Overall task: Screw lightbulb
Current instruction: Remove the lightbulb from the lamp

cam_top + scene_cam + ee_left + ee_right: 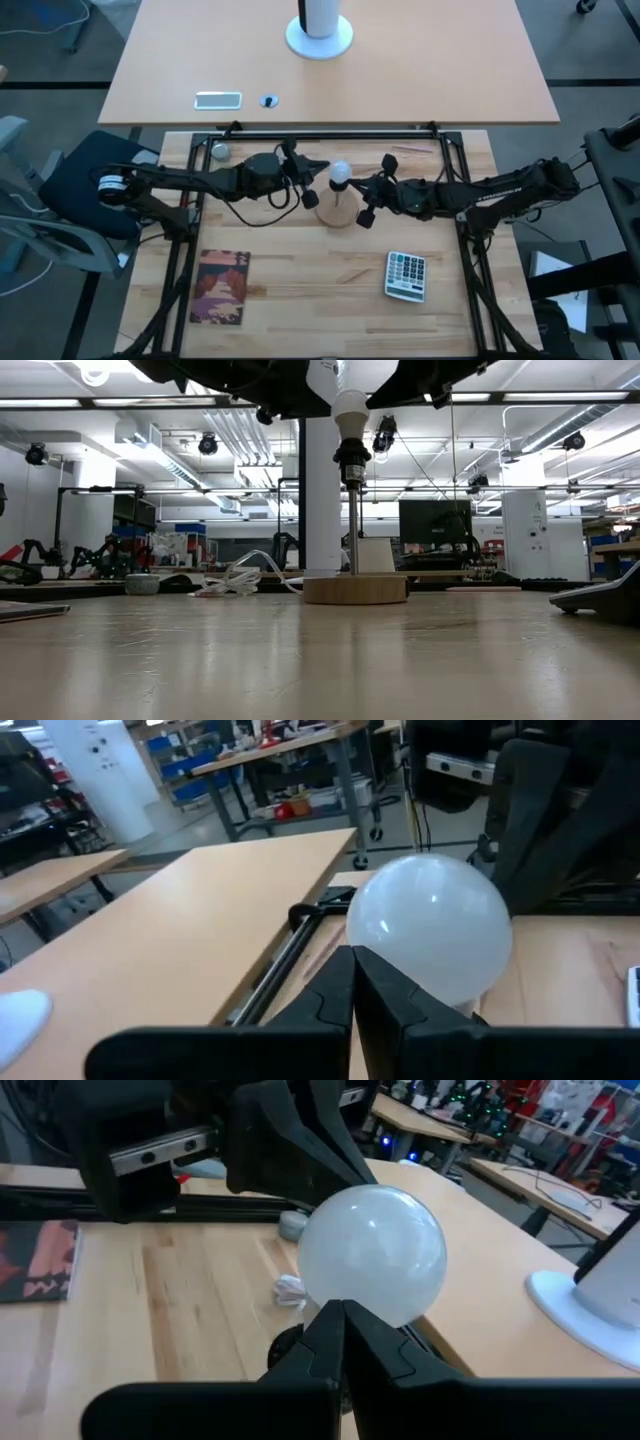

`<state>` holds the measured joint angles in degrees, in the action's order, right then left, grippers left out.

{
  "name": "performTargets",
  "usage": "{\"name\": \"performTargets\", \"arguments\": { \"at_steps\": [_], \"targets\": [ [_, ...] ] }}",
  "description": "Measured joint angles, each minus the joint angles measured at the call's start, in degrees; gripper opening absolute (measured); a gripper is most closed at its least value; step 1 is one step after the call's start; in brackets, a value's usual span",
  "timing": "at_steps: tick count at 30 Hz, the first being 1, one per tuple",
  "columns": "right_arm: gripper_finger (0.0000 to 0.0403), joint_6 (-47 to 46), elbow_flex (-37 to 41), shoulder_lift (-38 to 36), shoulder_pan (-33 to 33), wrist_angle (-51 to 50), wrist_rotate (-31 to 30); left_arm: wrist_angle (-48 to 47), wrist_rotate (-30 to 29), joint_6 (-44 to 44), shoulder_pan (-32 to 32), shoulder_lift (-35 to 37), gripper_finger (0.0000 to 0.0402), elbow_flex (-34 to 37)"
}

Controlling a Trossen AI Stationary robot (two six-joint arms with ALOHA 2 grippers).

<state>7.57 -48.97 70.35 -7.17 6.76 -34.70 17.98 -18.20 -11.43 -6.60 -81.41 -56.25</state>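
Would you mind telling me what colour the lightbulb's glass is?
Frosted white, on the lightbulb; it shows best in the right wrist view.

**Materials and Surface Finish**

Lightbulb (372, 1252): frosted white, smooth, faint glossy highlights. Round base (355, 590) beneath: pale wood, matt, with slim metal stem (354, 530). Table (300, 280): light wood planks, visible grain, soft sheen in low view. Left gripper (352, 1010) and right gripper (345, 1350): dark matt plastic. Calculator (405, 275): grey plastic. Booklet (220, 286): printed paper cover.
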Motion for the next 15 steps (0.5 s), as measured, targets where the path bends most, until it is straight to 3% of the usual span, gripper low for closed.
{"name": "performTargets", "arguments": {
  "at_steps": [6, 15],
  "targets": [
    [0.0, 0.0, 0.0, -0.02, 0.28, -0.68, -2.98, 0.04, 5.75, 0.09, 0.09, -0.31, 0.0, 0.0],
    [0.0, -0.94, 0.02, -0.12, 0.83, -2.25, -6.06, -0.58, 9.46, 0.89, 1.2, 0.33, 0.0, 0.0]
  ]
}}
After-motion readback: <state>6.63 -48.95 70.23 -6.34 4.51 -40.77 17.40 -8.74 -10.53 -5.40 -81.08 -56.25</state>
